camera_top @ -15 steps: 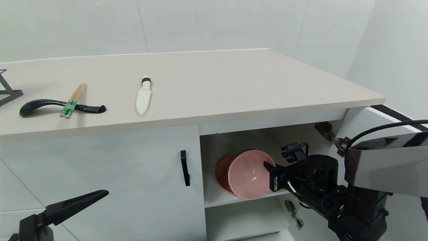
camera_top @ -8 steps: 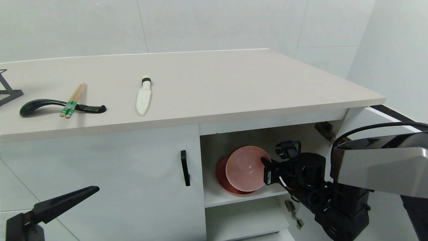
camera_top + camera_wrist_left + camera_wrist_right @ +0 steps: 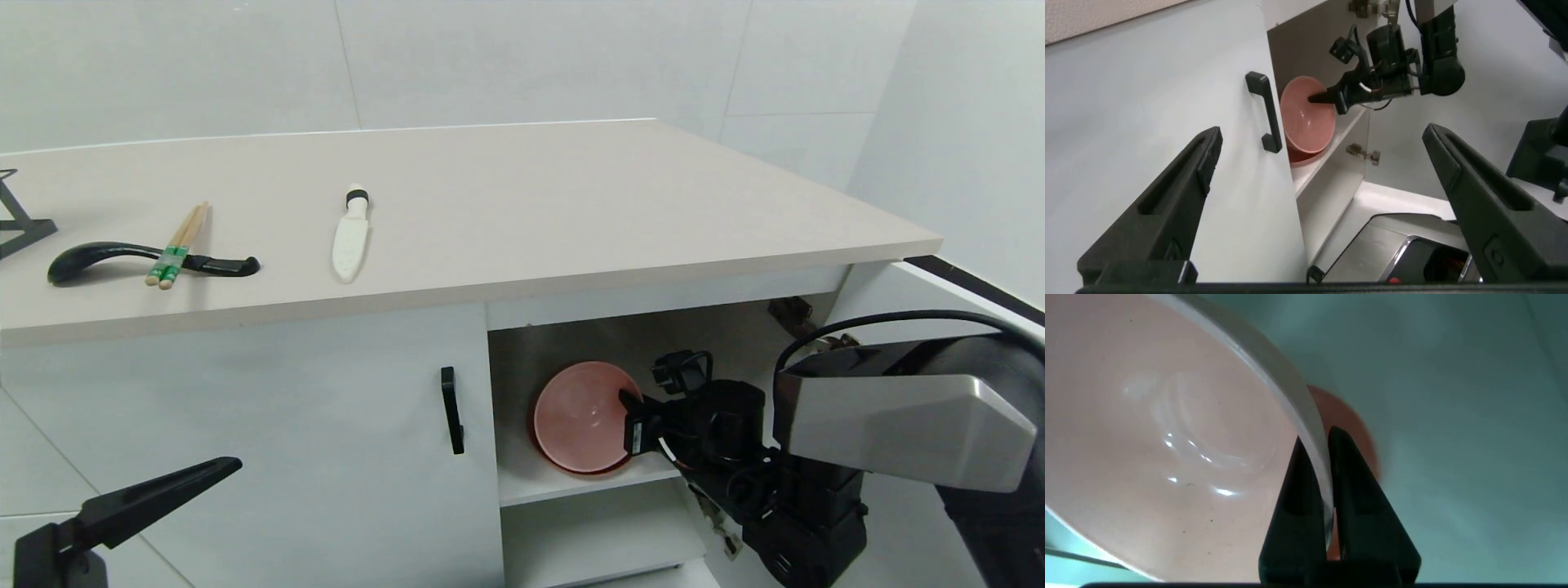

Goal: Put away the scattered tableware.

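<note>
A pink bowl (image 3: 581, 415) is held tilted just over a red bowl that stands on the upper shelf inside the open cabinet. My right gripper (image 3: 627, 404) is shut on the pink bowl's rim; in the right wrist view its fingers (image 3: 1327, 514) pinch the rim of the pink bowl (image 3: 1167, 416), with the red bowl (image 3: 1354, 433) just beyond. On the countertop lie a black spoon (image 3: 98, 255), chopsticks (image 3: 175, 245) resting across its handle, and a white knife (image 3: 351, 237). My left gripper (image 3: 1323, 135) hangs open and empty, low in front of the shut cabinet door.
The left cabinet door is shut, with a black handle (image 3: 451, 408). The right door (image 3: 914, 286) stands swung open beside my right arm. A lower shelf (image 3: 596, 539) lies under the bowls. A black stand (image 3: 20, 220) sits at the counter's far left.
My right gripper has carried the pink bowl leftward and deeper into the cabinet, to just over the red bowl. The left gripper barely moved, then held still.
</note>
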